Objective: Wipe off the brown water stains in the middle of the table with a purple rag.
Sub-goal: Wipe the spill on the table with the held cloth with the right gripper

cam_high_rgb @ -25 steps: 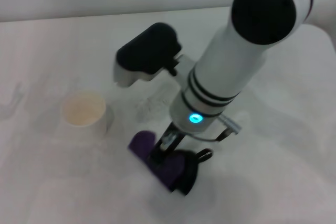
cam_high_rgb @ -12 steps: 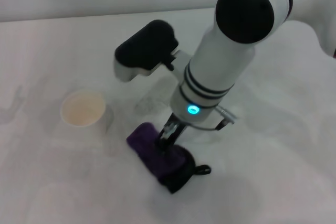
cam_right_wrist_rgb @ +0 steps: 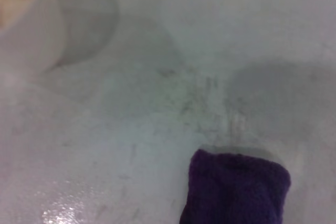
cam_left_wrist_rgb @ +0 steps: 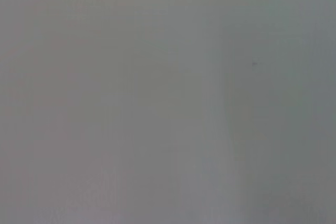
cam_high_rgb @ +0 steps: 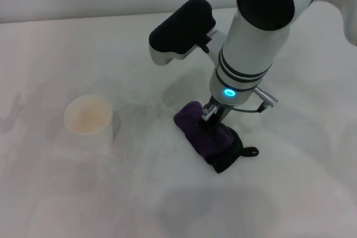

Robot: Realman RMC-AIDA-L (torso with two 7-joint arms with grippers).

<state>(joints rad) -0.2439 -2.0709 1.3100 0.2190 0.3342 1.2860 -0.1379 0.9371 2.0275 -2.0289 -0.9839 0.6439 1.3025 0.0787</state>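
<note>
The purple rag (cam_high_rgb: pixel 207 137) lies on the white table (cam_high_rgb: pixel 67 193) near its middle, its black edge and loop toward the front right. My right gripper (cam_high_rgb: pixel 210 116) points down into the rag's far end and is shut on it, pressing it to the tabletop. The rag's end also shows in the right wrist view (cam_right_wrist_rgb: pixel 236 190). No brown stain shows in any view; only faint grey speckled smudges (cam_right_wrist_rgb: pixel 191 98) lie beyond the rag. My left gripper is out of view, and its wrist view shows only plain grey.
A white paper cup (cam_high_rgb: pixel 88 117) stands upright on the table to the left of the rag, a good way off; it also shows in the right wrist view (cam_right_wrist_rgb: pixel 26 24). The right arm's black and white forearm (cam_high_rgb: pixel 184 29) hangs over the table's far middle.
My right gripper has dragged the purple rag to the right and away from the front edge, past the smudged patch. The cup has not moved.
</note>
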